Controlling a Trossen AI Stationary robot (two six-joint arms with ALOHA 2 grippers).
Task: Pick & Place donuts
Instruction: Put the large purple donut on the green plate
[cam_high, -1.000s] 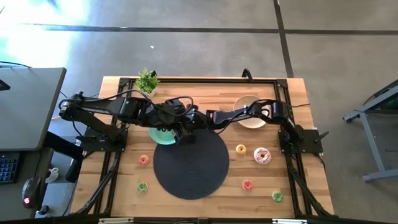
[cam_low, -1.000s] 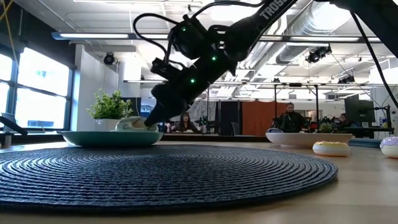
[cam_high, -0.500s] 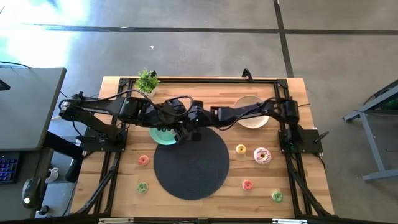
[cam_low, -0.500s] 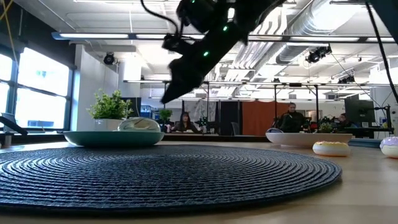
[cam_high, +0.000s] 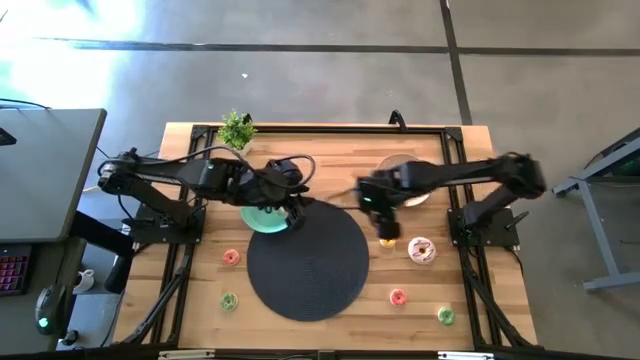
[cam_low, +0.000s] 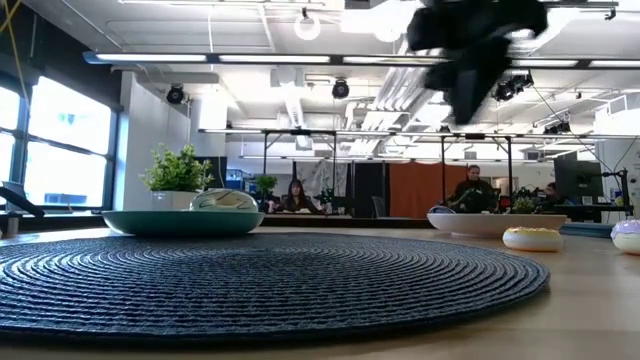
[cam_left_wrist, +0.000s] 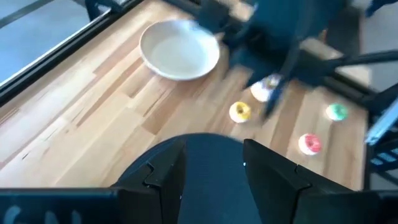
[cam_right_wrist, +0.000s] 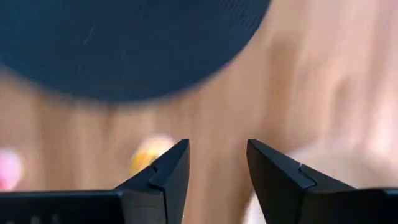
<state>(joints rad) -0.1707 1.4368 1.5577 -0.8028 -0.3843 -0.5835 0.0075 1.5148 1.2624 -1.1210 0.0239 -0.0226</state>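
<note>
A pale green donut (cam_low: 222, 200) lies on the mint-green plate (cam_low: 150, 224), which the left arm partly covers in the high view (cam_high: 257, 217). My left gripper (cam_high: 287, 207) hovers open over the plate's edge next to the mat. My right gripper (cam_high: 386, 226) is open above the small yellow donut (cam_right_wrist: 149, 155), right of the mat. The pink-and-white donut (cam_high: 421, 250) sits just right of it. Tiny pink (cam_high: 398, 297), green (cam_high: 446, 316), pink (cam_high: 231, 257) and green (cam_high: 229, 300) donuts lie along the table's near side.
A round dark woven mat (cam_high: 307, 263) fills the table's middle. The beige bowl (cam_high: 408, 193) lies behind the right arm, and a small potted plant (cam_high: 237, 129) stands at the far left. Black frame rails run along the table's edges. People sit in the room beyond.
My right gripper rose from the pale green donut on the plate, then swung fast toward the table's right edge and now stands over the yellow donut. The pale green donut stayed on the plate.
</note>
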